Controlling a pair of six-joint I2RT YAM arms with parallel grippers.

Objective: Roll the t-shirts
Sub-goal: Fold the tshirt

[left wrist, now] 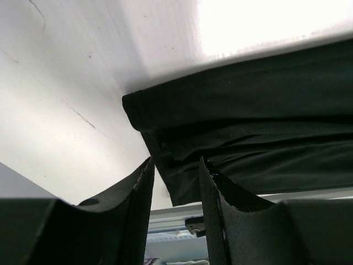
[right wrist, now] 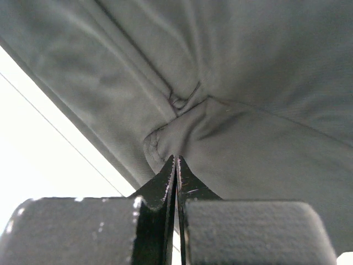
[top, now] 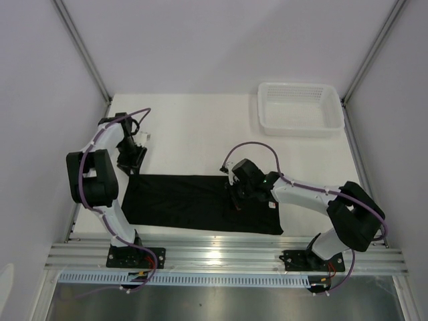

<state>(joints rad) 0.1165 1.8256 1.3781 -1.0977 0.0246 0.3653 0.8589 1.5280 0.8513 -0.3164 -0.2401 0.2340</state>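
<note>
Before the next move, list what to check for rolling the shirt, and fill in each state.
1. The shirt lies folded in a flat strip on the table: ok.
2. The left gripper is open, nothing between its jaws: ok.
3. It sits at the shirt's far left corner: ok.
4. The right gripper is shut, tips at the cloth: ok.
5. Cloth is pinched in the right gripper: cannot tell.
6. The basket stands apart from the shirt: ok.
</note>
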